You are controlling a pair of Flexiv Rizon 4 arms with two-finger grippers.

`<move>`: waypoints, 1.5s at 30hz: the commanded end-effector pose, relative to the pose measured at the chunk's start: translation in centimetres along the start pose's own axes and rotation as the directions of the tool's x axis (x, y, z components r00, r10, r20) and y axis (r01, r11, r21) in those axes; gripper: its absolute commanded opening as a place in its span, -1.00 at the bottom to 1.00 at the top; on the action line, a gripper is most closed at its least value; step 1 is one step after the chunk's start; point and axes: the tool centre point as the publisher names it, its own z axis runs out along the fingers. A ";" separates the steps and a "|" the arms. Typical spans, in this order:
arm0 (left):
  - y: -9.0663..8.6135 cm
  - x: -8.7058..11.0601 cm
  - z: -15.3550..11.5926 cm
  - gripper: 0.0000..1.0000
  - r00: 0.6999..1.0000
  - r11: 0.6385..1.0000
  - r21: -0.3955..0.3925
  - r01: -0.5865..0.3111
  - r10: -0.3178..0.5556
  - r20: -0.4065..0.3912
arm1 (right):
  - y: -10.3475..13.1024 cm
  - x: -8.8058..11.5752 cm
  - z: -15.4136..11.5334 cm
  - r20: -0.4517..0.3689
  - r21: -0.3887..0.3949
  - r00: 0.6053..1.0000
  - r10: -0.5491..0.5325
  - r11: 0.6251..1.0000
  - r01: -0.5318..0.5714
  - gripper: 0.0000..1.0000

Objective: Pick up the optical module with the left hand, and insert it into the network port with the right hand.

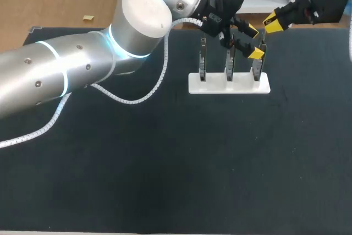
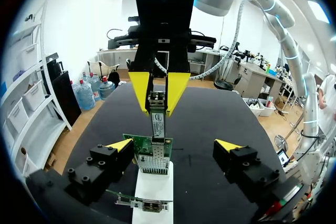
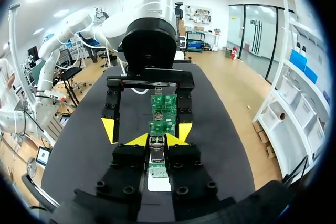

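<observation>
The silver optical module (image 2: 157, 115) is pinched between the yellow tips of my right gripper (image 2: 157, 92), which is shut on it. Its end meets the network port (image 2: 155, 141) on top of a green circuit board (image 2: 153, 156). That board stands upright at the right end of a white base (image 1: 228, 84). My left gripper (image 2: 174, 146) is open wide, one finger on each side of the board, touching nothing. In the head view the left gripper (image 1: 253, 41) straddles the rightmost board (image 1: 257, 69) and the right gripper (image 1: 272, 23) comes in from the far right. In the right wrist view my right gripper (image 3: 157, 140) holds the module (image 3: 156, 155).
Two more upright boards (image 1: 202, 61) stand in the same white base, left of the one being worked on. The left arm's white cable (image 1: 137, 100) loops over the black mat (image 1: 181, 163). The base sits near the mat's far edge.
</observation>
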 end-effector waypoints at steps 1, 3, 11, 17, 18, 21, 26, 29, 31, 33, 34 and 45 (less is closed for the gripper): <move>0.2 -0.2 0.1 1.00 1.000 1.000 0.004 0.002 -0.002 -0.006 | 0.2 0.1 0.2 -0.003 0.000 1.000 0.002 1.000 -0.002 -1.00; 0.2 -0.2 0.1 1.00 1.000 1.000 0.004 0.002 -0.002 -0.006 | 0.3 0.1 0.3 -0.003 -0.004 1.000 0.003 1.000 -0.003 -1.00; 0.2 -0.2 0.1 1.00 1.000 1.000 0.004 0.002 -0.002 -0.006 | 0.3 0.1 0.5 -0.017 -0.011 1.000 -0.008 1.000 0.008 -1.00; 0.2 -0.2 0.1 1.00 1.000 1.000 0.004 0.002 -0.002 -0.006 | 0.4 0.1 0.4 -0.015 -0.005 1.000 -0.006 1.000 0.006 -1.00; 0.2 -0.2 0.1 1.00 1.000 1.000 0.004 0.002 -0.002 -0.006 | 0.4 0.1 0.4 -0.014 -0.004 1.000 -0.007 1.000 0.007 -1.00; 0.2 -0.2 0.1 1.00 1.000 1.000 0.004 0.002 -0.002 -0.006 | 0.3 -0.1 0.3 -0.008 0.003 1.000 -0.011 1.000 0.011 -1.00; 0.2 -0.2 0.1 1.00 1.000 1.000 0.004 0.002 -0.002 -0.006 | 0.2 -0.3 0.2 -0.001 0.012 1.000 -0.017 1.000 0.017 -1.00; 0.2 -0.2 0.1 1.00 1.000 1.000 0.004 0.002 -0.002 -0.006 | 0.1 -0.3 0.3 0.005 0.022 1.000 -0.017 1.000 0.017 -1.00; 0.2 -0.2 0.1 1.00 1.000 1.000 0.004 0.002 -0.002 -0.006 | 0.1 -0.3 0.3 0.009 0.025 1.000 -0.016 1.000 0.015 -1.00; 0.2 -0.2 0.1 1.00 1.000 1.000 0.004 0.002 -0.002 -0.006 | 0.1 -0.3 0.3 0.010 0.028 1.000 -0.014 1.000 0.013 -1.00; 0.2 -0.2 0.1 1.00 1.000 1.000 0.004 0.002 -0.002 -0.006 | 0.1 -0.3 0.3 0.010 0.028 1.000 -0.012 1.000 0.012 -1.00; 0.2 -0.2 0.1 1.00 1.000 1.000 0.004 0.002 -0.002 -0.006 | 0.2 0.0 0.4 0.001 0.027 1.000 -0.007 1.000 0.007 -1.00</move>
